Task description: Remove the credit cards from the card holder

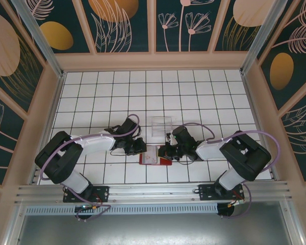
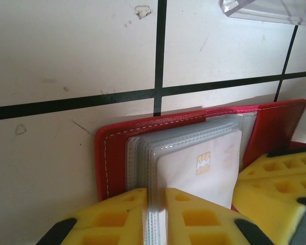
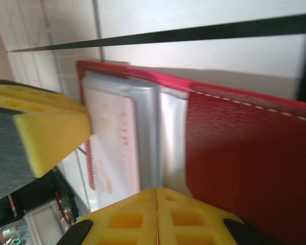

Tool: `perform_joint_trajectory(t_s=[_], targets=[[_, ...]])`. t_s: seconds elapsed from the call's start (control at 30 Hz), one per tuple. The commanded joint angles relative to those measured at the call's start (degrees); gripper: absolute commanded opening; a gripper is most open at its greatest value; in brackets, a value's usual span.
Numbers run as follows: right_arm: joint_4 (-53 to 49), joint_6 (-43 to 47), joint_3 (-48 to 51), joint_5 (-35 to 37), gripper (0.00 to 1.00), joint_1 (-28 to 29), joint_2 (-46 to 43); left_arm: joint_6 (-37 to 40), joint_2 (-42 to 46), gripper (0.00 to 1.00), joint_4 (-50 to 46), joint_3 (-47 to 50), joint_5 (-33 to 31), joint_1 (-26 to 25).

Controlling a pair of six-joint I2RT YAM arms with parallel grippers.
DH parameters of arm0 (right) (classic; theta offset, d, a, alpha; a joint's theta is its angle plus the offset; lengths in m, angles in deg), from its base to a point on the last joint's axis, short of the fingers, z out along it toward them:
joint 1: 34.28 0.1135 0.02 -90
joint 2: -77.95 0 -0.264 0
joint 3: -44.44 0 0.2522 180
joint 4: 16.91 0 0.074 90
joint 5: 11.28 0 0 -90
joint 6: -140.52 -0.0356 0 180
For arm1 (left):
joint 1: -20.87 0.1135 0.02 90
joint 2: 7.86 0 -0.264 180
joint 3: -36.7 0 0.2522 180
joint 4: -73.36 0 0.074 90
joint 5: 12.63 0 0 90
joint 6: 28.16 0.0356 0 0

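On the white black-gridded tabletop (image 1: 194, 92) inside dark floral walls (image 1: 122, 25), the red folding card holder (image 1: 154, 155) lies open, left gripper (image 2: 156, 200) clamped on its clear sleeves, right gripper (image 3: 157, 199) with jaws pressed together at its cover.

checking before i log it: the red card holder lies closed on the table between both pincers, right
Not closed: the left wrist view shows the card holder lying open on the table, a pale chip card in its clear sleeves. The rest holds.
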Motion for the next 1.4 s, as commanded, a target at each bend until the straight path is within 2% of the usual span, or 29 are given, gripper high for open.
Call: perform_joint_trajectory(t_s=[0.0, 0.47, 0.63, 0.83, 1.23, 1.37], targets=[[-5.7, 1.6, -0.3, 2.8, 0.08, -0.5, -1.4, 1.2, -2.8, 0.18, -5.6, 0.7, -3.3, -0.4], [-8.9, 2.4, -3.8, 2.0, 0.19, -0.3, -5.5, 0.6, 3.9, 0.24, -12.6, -4.3, -5.0, -1.1], [-12.9, 4.5, -6.6, 2.9, 0.24, 0.1, -4.4, -1.0, 3.9, 0.24, -10.3, -3.1, -4.2, -2.4], [-16.9, 6.5, -9.5, 4.9, 0.24, 0.4, -1.5, -2.8, 2.7, 0.23, -4.0, -0.1, -2.5, -2.4], [-17.2, 6.8, -11.9, 4.1, 0.24, 1.9, 2.3, -1.8, 1.1, 0.23, -2.9, 2.0, -2.6, -2.4], [-17.9, 6.7, -12.2, 5.0, 0.21, 2.2, 2.5, -1.7, 0.9, 0.22, -2.9, 2.2, -2.9, -2.4]])
